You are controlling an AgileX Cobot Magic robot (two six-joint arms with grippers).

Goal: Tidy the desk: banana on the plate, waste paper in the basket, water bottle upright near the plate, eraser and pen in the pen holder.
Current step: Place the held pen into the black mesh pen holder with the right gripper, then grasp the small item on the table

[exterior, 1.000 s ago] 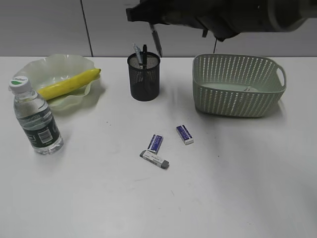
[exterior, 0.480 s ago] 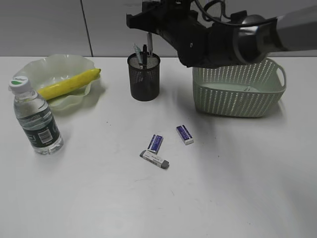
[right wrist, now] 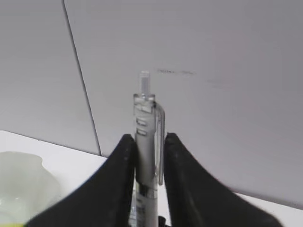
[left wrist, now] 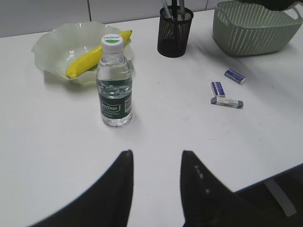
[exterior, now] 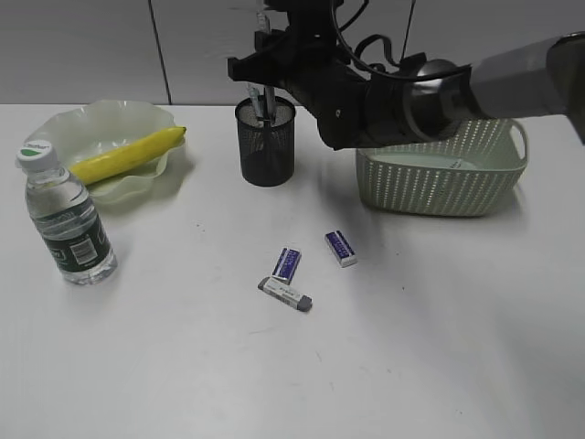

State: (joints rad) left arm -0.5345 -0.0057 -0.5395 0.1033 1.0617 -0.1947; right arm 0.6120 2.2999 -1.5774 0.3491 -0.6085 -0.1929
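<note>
1. At the back of the desk point(exterior: 292, 366), the right gripper point(right wrist: 144, 161) stands over the pen holder point(exterior: 266, 142), its two dark fingers point(right wrist: 120, 165) pressed to either side of a silver click pen point(right wrist: 147, 142) held upright, clip and button uppermost; the lower end of the pen is out of sight from the wrist, and from the room the arm's bulk hides how deep it sits in the cup.

2. The step in hand appears to be the drop into the holder; done well, it wants the pen kept vertical and clear of the other pens point(left wrist: 173, 8) already standing there, the tip well below the mesh rim before the fingers part, and a straight rise afterwards so the clip is not dragged out.

3. The left gripper point(left wrist: 156, 189) waits high at the near edge, fingers apart and holding nothing.

4. Elsewhere, much looks settled; the banana point(exterior: 128, 155) lies on the plate point(exterior: 82, 123); the water bottle point(exterior: 66, 219) stands upright just in front of it; something pale lies in the basket point(exterior: 439, 165), too small to identify.

5. Three erasers point(exterior: 291, 263) lie loose mid-desk, well apart from the holder; judged from this, they remain to be collected.
</note>
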